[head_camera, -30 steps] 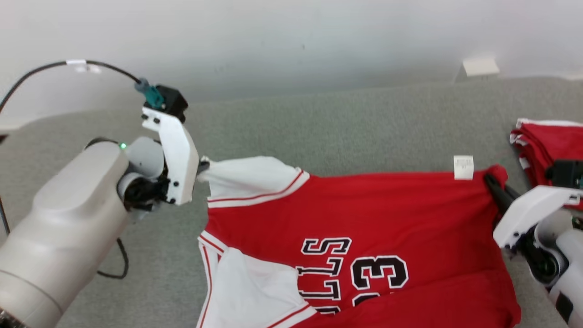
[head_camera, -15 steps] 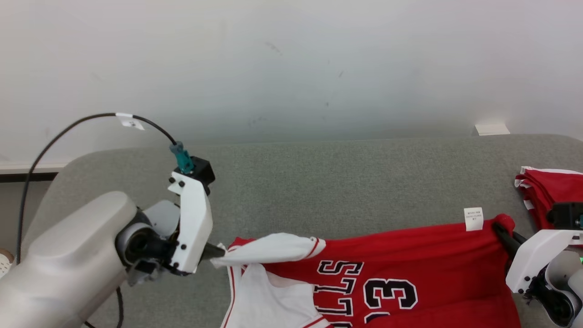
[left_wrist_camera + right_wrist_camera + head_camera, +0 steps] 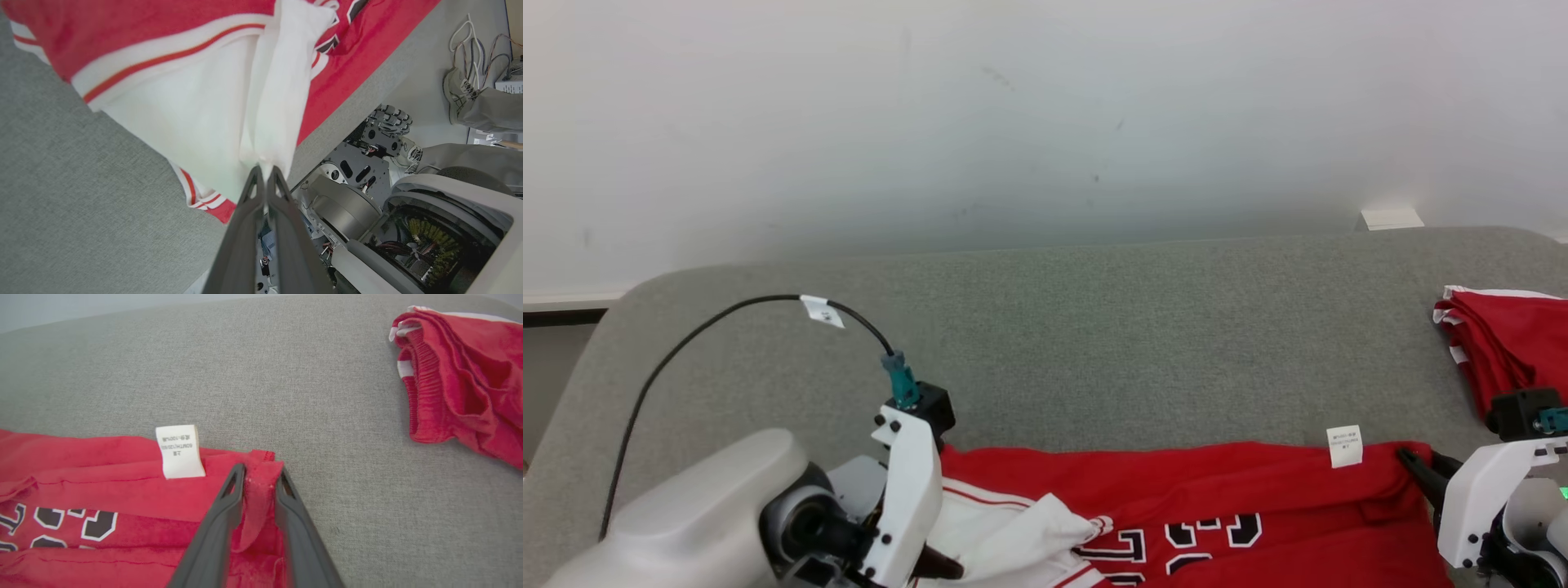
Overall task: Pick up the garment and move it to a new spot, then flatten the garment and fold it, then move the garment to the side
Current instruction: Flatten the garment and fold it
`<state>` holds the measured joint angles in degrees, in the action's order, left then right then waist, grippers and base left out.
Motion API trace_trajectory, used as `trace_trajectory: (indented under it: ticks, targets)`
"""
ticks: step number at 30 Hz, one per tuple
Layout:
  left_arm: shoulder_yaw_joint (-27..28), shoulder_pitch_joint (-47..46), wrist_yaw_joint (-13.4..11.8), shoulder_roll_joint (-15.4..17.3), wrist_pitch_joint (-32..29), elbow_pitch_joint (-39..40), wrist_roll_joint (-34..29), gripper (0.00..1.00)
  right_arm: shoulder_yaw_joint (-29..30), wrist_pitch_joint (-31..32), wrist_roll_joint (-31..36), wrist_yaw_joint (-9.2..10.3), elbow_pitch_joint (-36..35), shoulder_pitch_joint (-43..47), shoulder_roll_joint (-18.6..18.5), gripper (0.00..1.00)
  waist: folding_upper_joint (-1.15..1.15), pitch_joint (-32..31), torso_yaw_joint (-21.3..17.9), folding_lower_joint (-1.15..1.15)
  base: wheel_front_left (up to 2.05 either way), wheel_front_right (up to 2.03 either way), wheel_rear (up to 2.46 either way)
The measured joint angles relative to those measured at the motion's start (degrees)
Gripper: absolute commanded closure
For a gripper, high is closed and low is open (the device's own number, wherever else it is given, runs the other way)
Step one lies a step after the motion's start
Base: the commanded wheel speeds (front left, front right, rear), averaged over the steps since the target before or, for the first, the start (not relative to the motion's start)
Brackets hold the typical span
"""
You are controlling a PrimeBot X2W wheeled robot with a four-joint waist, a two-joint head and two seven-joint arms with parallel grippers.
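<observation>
A grey padded table [image 3: 1094, 327] was seen running from 9 to 3 o'clock in the head view. The jersey [image 3: 1217, 490], red with white sleeves and black lettering, was spread along its near edge at 6 o'clock, creased rather than flat. In the left wrist view its cloth was seen stopping just short of that edge. A second red garment [image 3: 1503, 343] was bunched at 3 o'clock, well apart from the jersey. At 7 o'clock the left gripper [image 3: 265, 173] was pressed together on a small tip of white sleeve, which was drawn into a tight ridge by the pull. At 4 o'clock the right gripper [image 3: 261, 473] was seen with its fingers parted, the red hem corner lying between them and apparently no longer pinched. A white care label [image 3: 179, 451] stood just beside that corner, at 10 o'clock from the fingertips. The flattening was judged unfinished. With one corner freed, any further pull from the left alone would likely skew the cloth or drag it over the near edge. The thin sleeve pinch could also slip under tension. If the right arm were drawn back carelessly, the loose corner might be snagged and folded over.
</observation>
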<state>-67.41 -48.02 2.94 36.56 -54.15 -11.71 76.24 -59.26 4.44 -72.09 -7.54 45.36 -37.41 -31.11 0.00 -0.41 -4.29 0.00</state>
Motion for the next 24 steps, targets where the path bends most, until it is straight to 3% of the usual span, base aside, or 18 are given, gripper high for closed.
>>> trace_trajectory:
  ticks: [2,3,4,5,6,12,17,24]
  targets:
    - [-0.2,0.7,-0.3,0.0,-0.2,0.4,0.4,1.0,-0.7,0.0,0.0,-0.01,0.1,0.0,-0.4,0.57,0.0,0.1,-0.3,0.0,0.0,0.0,0.0]
    - [-0.2,0.9,-0.3,0.0,-0.2,0.4,0.4,1.0,-1.2,0.0,0.0,-0.01,0.3,0.0,-0.6,0.11,0.0,0.1,-0.5,0.0,0.0,0.0,0.0]
    - [-0.3,1.2,-0.3,0.1,-0.1,0.4,0.4,0.6,-1.6,0.2,0.0,-0.01,0.6,0.0,-0.9,0.0,0.0,0.1,-0.6,0.0,0.0,0.0,0.0]
    - [-0.4,1.5,-0.6,0.1,-0.1,0.2,0.4,0.1,-2.1,0.3,0.0,0.0,0.7,0.0,-1.1,0.0,0.0,0.1,-0.7,0.0,0.0,0.0,0.0]
    - [-0.7,1.8,-0.6,0.2,-0.2,-0.1,0.4,0.0,-2.5,0.3,0.0,0.0,0.8,0.0,-1.3,0.0,0.0,0.1,-0.8,0.0,0.0,0.0,0.0]
    - [-1.2,3.1,-1.0,1.1,0.2,-1.8,0.4,0.0,-4.8,0.5,-0.5,-0.01,0.2,-0.1,-2.6,0.0,0.0,-0.7,-1.3,0.0,0.0,0.0,0.0]
    - [0.4,3.3,-1.0,1.9,3.4,-2.0,-0.4,0.0,-3.9,-3.7,-1.9,-0.01,-0.9,-0.7,-4.7,0.0,0.0,-1.7,-1.3,0.0,0.0,0.0,0.0]
    - [6.3,2.5,-0.7,2.4,20.3,-0.9,-5.2,0.0,0.5,-14.7,-3.5,0.0,-4.7,-2.0,-6.9,0.0,0.0,-2.7,-1.0,0.0,0.0,0.0,0.0]
